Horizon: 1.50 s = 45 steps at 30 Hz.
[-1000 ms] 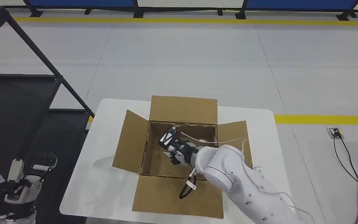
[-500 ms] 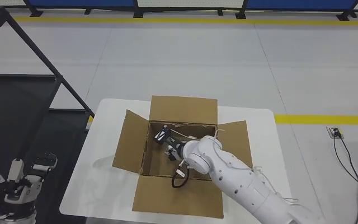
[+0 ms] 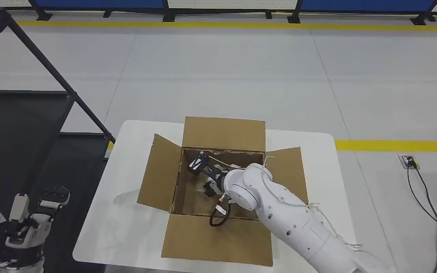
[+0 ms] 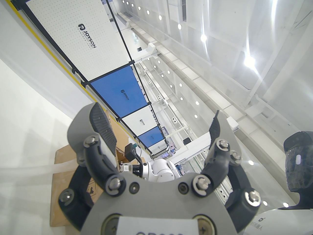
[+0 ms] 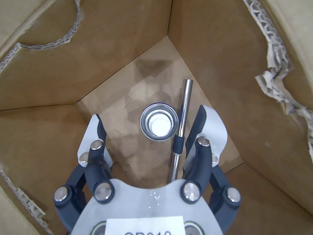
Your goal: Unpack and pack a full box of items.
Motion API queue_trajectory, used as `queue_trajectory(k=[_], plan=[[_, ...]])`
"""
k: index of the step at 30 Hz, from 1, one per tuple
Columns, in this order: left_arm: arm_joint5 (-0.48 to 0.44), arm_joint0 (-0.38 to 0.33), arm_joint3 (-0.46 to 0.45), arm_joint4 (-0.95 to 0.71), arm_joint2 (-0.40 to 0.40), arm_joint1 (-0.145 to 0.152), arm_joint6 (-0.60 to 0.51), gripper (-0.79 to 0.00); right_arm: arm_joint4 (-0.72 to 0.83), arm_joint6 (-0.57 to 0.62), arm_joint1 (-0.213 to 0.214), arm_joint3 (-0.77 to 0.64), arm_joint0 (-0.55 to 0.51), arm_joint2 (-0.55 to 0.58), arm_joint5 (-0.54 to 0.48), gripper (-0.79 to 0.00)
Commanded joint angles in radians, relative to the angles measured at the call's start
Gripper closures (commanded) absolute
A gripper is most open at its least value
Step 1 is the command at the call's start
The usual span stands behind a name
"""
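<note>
Top view: the box (image 3: 224,133) sits open on the desk (image 3: 130,205), the right arm (image 3: 273,205) down inside it. Left wrist view: the left end effector (image 4: 156,113) gapes wide, empty, well apart from the box. Right wrist view: the right end effector (image 5: 149,113) is spread wide, empty. A metal can (image 5: 159,123) stands upright between its fingers (image 5: 215,128), a chromed rod (image 5: 185,99) just beside one finger. The can looks rigid, probably slippery: grip its sides below the rim.

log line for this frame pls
right gripper: inside box, jaws open above upright can | metal rod: on box floor beside can | left gripper: off table, jaws open, empty
</note>
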Motion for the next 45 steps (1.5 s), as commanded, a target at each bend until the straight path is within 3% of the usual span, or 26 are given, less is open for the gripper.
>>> queue_trajectory(k=[1, 8, 14, 20, 25, 30, 34, 39, 45], plan=[[0.000, 0.000, 0.000, 0.000, 0.000, 0.000, 0.000, -0.785, -0.022, 0.011, 0.013, -0.053, -0.026, 0.027, -0.002, -0.699], [0.000, 0.000, 0.000, 0.000, 0.000, 0.000, 0.000, -0.785, -0.123, 0.071, 0.075, -0.325, -0.181, 0.156, -0.013, -0.711], [0.000, 0.000, 0.000, 0.000, 0.000, 0.000, 0.000, -0.785, -0.216, 0.087, 0.128, -0.590, -0.360, 0.311, -0.015, -0.770], [0.000, 0.000, 0.000, 0.000, 0.000, 0.000, 0.000, -0.785, -0.273, 0.039, 0.179, -0.891, -0.629, 0.586, 0.009, -0.776], [0.000, 0.000, 0.000, 0.000, 0.000, 0.000, 0.000, -0.785, -0.204, -0.012, 0.203, -1.043, -0.842, 0.857, 0.019, -0.785], [0.000, 0.000, 0.000, 0.000, 0.000, 0.000, 0.000, -0.785, -0.108, -0.014, 0.213, -1.019, -0.961, 1.075, 0.031, -0.785], [0.000, 0.000, 0.000, 0.000, 0.000, 0.000, 0.000, -0.785, -0.054, 0.041, 0.221, -0.910, -0.974, 1.148, 0.015, -0.785], [0.000, 0.000, 0.000, 0.000, 0.000, 0.000, 0.000, -0.785, -0.016, 0.108, 0.231, -0.730, -0.920, 1.145, -0.039, -0.785], [0.000, 0.000, 0.000, 0.000, 0.000, 0.000, 0.000, -0.785, -0.069, 0.169, 0.240, -0.566, -0.852, 1.055, -0.090, -0.773]])
